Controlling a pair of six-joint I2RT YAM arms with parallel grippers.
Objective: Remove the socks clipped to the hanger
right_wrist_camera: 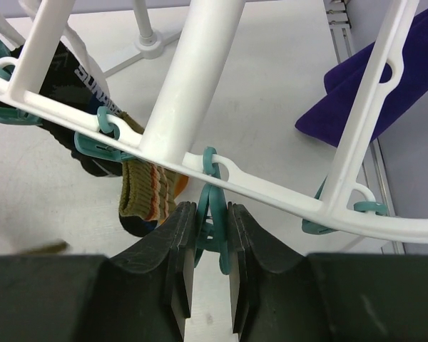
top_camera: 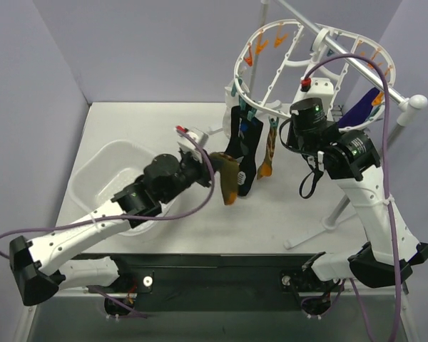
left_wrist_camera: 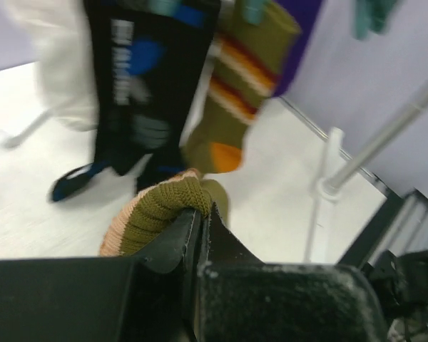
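Note:
The white oval hanger (top_camera: 260,53) hangs from a rod at the back right, with teal and orange clips. Black socks with white print (top_camera: 244,142) and an orange-brown patterned sock (top_camera: 268,153) hang from its near rim; a dark purple sock (top_camera: 362,110) hangs at the right. My left gripper (top_camera: 209,161) is shut on an olive-brown sock (top_camera: 229,182) that hangs free of the clips, its cuff pinched between the jaws (left_wrist_camera: 160,210). My right gripper (right_wrist_camera: 212,214) is shut on a teal clip (right_wrist_camera: 215,231) under the hanger rim (right_wrist_camera: 271,192); no sock shows in that clip.
A clear plastic tub (top_camera: 93,171) sits on the table at the left, under my left arm. The stand's white legs (top_camera: 328,224) spread over the table at the right. The purple sock also shows in the right wrist view (right_wrist_camera: 385,92).

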